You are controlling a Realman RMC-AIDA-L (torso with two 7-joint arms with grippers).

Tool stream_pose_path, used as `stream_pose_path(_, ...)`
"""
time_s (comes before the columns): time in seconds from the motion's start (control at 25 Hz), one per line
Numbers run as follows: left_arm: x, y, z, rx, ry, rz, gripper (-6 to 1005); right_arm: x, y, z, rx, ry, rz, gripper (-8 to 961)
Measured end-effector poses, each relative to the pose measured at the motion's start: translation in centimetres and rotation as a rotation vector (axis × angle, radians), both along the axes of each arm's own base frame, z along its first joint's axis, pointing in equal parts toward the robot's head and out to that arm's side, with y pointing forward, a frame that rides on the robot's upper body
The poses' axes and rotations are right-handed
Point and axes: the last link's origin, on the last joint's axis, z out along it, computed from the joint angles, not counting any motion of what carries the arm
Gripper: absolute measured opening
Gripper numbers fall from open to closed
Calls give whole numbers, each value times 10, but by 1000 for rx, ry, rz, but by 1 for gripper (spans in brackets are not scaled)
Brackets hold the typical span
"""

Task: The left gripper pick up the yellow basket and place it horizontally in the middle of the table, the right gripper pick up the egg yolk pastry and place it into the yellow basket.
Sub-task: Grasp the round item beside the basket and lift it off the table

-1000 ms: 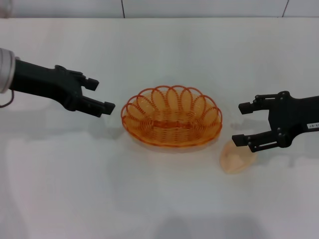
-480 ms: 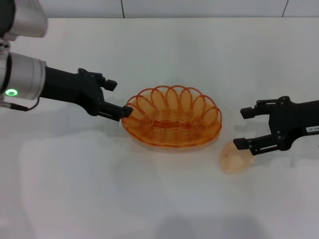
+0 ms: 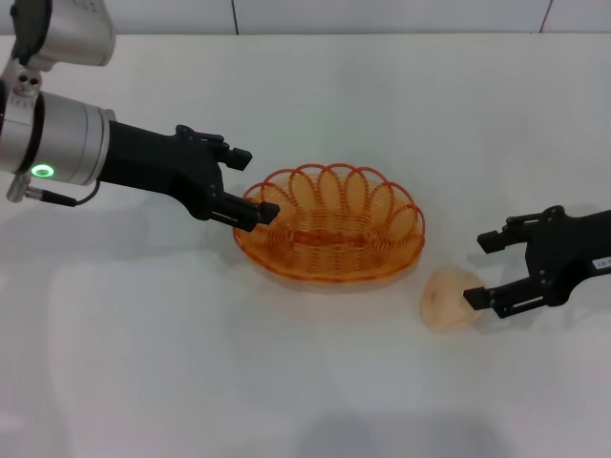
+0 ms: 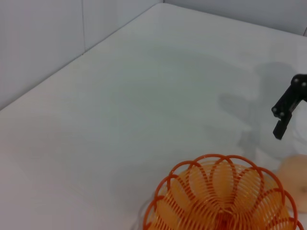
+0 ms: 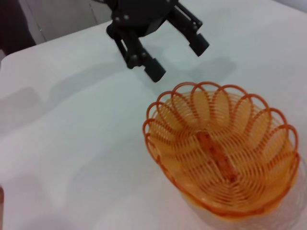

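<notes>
Table (image 3: 315, 382) is plain white and carries both task items near its middle. Left gripper (image 3: 246, 183) has advanced from well to the left of the basket (image 3: 329, 234) a second ago to its left rim, fingers spread, the lower one at the rim's looped edge and the upper one above it; whether it touches the wire cannot be told. Judgement: the left arm is waiting, open, at the rim, and the basket is not yet lifted. Right gripper (image 3: 495, 269) has drawn back and lowered slightly toward the robot's right over the same interval, fingers parted and holding nothing, its lower finger just beside the pastry (image 3: 449, 299). Judgement: the pastry step comes next, with the right gripper about to grasp the pastry. Basket is an oval of orange translucent wire with a scalloped looped rim, upright, lying lengthways across the head view, empty; the right wrist view shows a solid strip along its floor. Pastry is a small pale peach dome, smooth, resting on the table just right of the basket and apart from it.
</notes>
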Motion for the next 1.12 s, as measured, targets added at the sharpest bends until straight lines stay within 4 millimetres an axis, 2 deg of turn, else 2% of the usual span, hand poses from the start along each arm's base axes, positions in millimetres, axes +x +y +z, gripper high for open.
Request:
stream_pose_path(0.44,2,0,0,1,-18,9,887,-1,-1,-17,-21,-40,19,803)
stream_pose_path(0.64,2,0,0,2,-22,12,887,0,-1,-19,-18,-44,14,802)
stream_pose_path(0.88,1,-1,-1,0,-24,17,887,0,-1,-19,-18,-45,14,635)
stream_pose_path(1.12,0,-1,-1,-1,-25,20,887,0,-1,-20,-20,-50,13,386)
